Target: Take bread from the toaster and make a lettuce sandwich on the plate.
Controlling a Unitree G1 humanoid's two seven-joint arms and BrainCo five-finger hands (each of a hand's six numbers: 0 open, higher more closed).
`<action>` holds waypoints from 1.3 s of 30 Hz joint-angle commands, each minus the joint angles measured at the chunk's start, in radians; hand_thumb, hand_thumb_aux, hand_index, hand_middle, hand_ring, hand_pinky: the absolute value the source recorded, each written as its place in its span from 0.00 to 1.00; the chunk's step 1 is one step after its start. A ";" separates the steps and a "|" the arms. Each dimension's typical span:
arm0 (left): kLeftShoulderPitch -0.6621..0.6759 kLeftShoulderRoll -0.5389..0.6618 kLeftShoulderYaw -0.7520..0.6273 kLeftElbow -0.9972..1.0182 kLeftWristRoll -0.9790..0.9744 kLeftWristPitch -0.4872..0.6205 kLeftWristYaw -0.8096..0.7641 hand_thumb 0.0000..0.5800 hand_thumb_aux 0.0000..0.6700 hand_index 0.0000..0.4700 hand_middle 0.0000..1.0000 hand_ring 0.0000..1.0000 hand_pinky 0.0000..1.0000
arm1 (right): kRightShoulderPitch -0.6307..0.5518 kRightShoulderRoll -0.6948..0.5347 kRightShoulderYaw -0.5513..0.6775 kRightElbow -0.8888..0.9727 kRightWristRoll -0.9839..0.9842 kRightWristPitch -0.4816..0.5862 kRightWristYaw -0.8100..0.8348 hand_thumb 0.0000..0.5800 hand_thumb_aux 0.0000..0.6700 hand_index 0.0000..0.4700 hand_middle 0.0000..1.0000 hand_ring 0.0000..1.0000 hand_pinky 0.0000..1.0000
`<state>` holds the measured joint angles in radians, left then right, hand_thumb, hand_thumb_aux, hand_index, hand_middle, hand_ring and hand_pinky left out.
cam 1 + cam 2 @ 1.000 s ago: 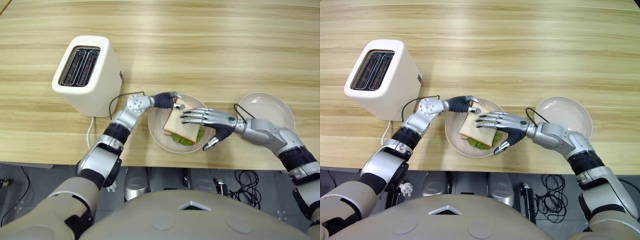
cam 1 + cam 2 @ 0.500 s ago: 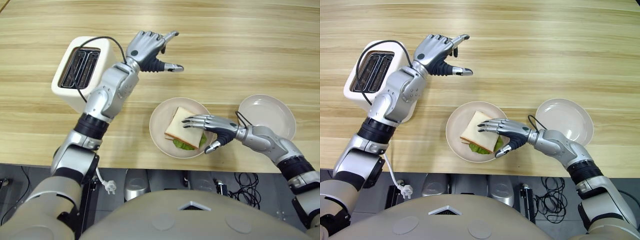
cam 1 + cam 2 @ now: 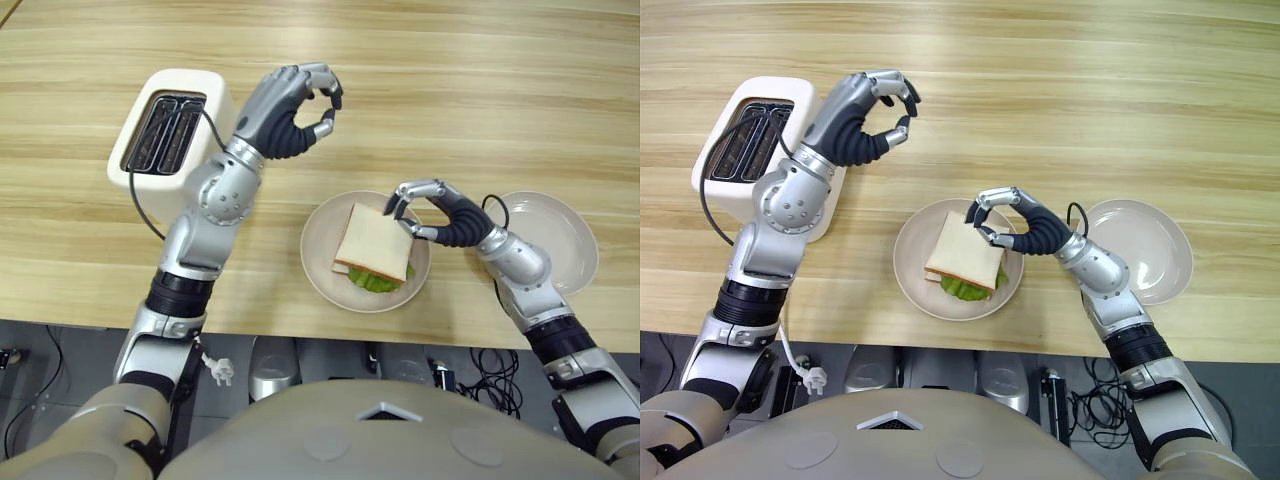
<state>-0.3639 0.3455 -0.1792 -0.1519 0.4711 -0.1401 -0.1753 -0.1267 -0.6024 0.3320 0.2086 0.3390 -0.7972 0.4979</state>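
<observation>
The sandwich (image 3: 375,243), white bread slices over green lettuce, lies assembled on the round beige plate (image 3: 316,252). The white two-slot toaster (image 3: 165,130) stands at its 10 o'clock, slots apparently empty. The left hand (image 3: 290,105) hangs over the wooden bench (image 3: 470,90) beside the toaster, fingers curled on nothing. The right hand (image 3: 440,215), at the sandwich's 2 o'clock, is likewise curled and empty, probably held clear so the stack rests undisturbed.
</observation>
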 commanded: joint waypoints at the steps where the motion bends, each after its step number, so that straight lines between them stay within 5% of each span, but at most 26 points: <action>1: 0.034 0.012 0.021 -0.038 -0.039 0.012 -0.028 1.00 1.00 0.98 1.00 1.00 1.00 | 0.015 0.003 -0.057 -0.048 0.072 0.076 0.083 1.00 1.00 0.98 1.00 1.00 1.00; 11: 0.400 0.159 -0.030 -0.234 -0.510 0.028 -0.457 1.00 1.00 0.98 1.00 1.00 1.00 | 0.100 -0.067 -0.210 -0.021 0.248 0.324 0.387 1.00 1.00 0.98 1.00 1.00 1.00; 19: 0.649 0.370 0.027 -0.197 -0.493 0.029 -0.571 1.00 1.00 0.98 1.00 1.00 1.00 | 0.209 -0.198 -0.202 0.039 0.041 0.353 0.559 1.00 1.00 0.98 1.00 1.00 1.00; 25: 0.645 0.423 -0.018 -0.140 -0.353 0.000 -0.561 1.00 1.00 0.98 1.00 1.00 1.00 | 0.188 -0.190 -0.180 0.108 -0.174 0.279 0.515 1.00 1.00 0.98 1.00 1.00 1.00; 39: 0.496 0.245 -0.261 0.081 -0.071 -0.121 -0.442 1.00 1.00 0.98 1.00 1.00 1.00 | 0.176 -0.135 -0.073 0.109 -0.556 0.134 0.314 1.00 1.00 0.98 1.00 1.00 1.00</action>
<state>0.1396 0.6006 -0.4080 -0.1116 0.3697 -0.2466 -0.6231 0.0361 -0.7444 0.2204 0.3152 -0.1713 -0.6590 0.8144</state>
